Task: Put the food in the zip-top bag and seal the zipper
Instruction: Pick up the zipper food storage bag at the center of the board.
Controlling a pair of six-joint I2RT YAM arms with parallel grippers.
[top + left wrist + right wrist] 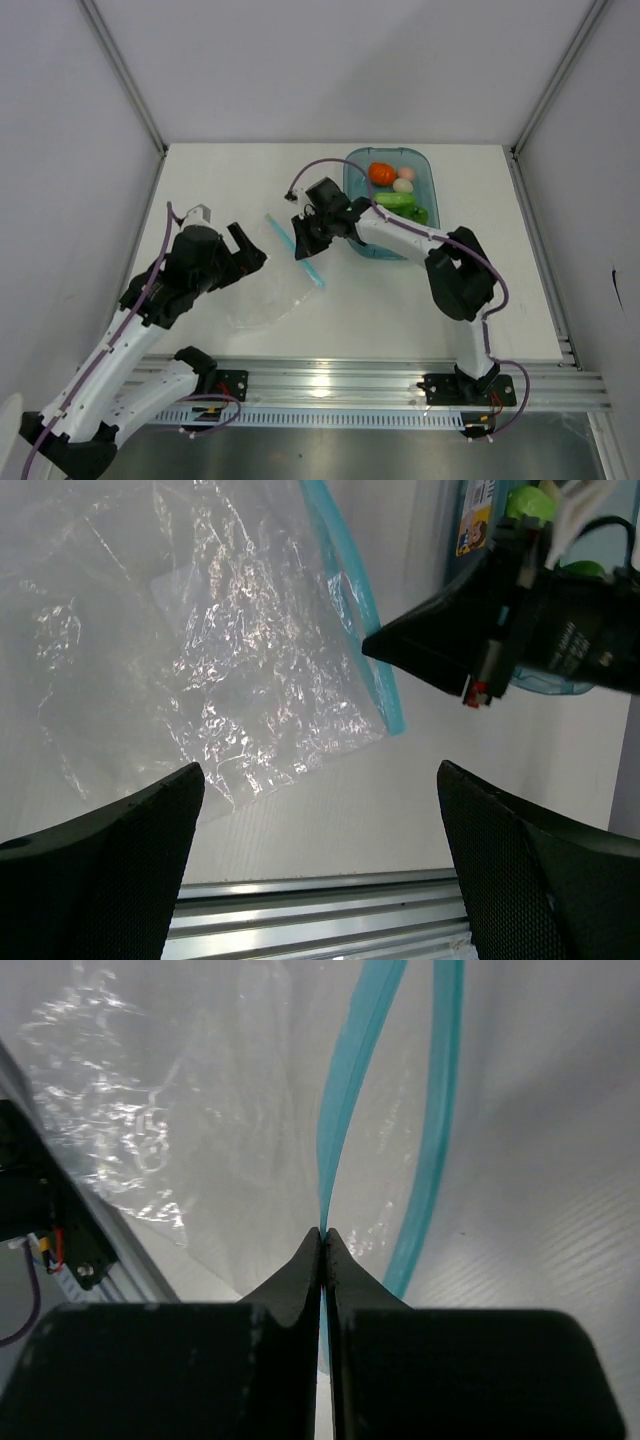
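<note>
**One-lip pinch on an unanchored bag: slip and drag risk**

Top view: Your right gripper (303,243) is pressed together on the zipper (316,277), with its arm reaching left across the table, close past the tray (357,175). The zip-top bag (265,300) lies flat between the two arms. The food (380,173) is all in the tray, well apart from the bag. Your left gripper (250,250) hangs spread over the bag's left edge and holds nothing. Since nothing anchors the bag, any pull from the right would probably drag it whole instead of opening it.

Left wrist view: The fingers (130,830) stand wide apart above the crumpled film, clear of it. The right claw's tip sits at the blue strip. Whether the left fingers could catch the near film from this height is doubtful.

Right wrist view: The pads (300,1270) grip only one lip, at their very tips. The other lip (440,1130) bows free beside it. So shallow a hold may slip under a sideways tug, and the mouth would fall shut.
</note>
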